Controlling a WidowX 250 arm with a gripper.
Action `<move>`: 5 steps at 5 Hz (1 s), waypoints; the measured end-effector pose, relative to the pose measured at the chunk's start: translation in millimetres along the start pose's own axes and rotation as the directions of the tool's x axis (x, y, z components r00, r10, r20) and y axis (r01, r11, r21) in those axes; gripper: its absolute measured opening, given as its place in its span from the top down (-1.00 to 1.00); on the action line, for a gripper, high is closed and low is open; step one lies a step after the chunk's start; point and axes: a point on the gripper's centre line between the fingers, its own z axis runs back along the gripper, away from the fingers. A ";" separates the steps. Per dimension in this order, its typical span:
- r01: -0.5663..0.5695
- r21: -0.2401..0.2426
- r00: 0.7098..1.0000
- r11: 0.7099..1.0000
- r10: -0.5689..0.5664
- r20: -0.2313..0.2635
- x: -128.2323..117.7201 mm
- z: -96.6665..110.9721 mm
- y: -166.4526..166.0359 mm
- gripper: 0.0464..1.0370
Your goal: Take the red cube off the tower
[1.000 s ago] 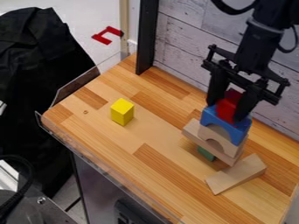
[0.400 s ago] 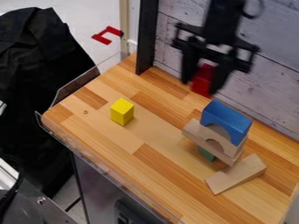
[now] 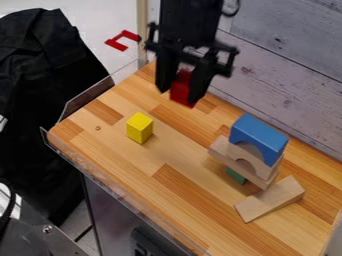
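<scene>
Striped butcher-block table, in light and darker brown wood, stretched from a heap of black cloth at the left towards a whitewashed plank wall. Along its left edge stood a clear plastic guard, and farther in was a bright yellow block. Next to the right, above the table, the black two-finger gripper was closed around the solid red cube, its fingers parted only by the cube's width. So the cube was off the tower, but it could slip if the hold was weak, and then tumble. If it was lowered too far left, I think it could push the yellow block. At right stood the tower: blue arch, plain wooden arch, long plank and small green block below. Because this base was narrow, one careless swing back could topple it onto the plain wooden wedge.
</scene>
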 end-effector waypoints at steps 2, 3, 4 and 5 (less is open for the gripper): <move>0.035 -0.001 0.997 0.999 -0.035 -0.074 5.7 -38.2 10.6 0.00; 0.035 -0.018 0.994 0.999 -0.036 -0.103 9.3 -58.8 18.3 0.00; 0.035 -0.050 0.993 0.998 -0.040 -0.113 18.4 -78.3 25.8 0.00; 0.035 -0.080 0.990 0.996 -0.045 -0.137 26.3 -100.7 30.8 0.00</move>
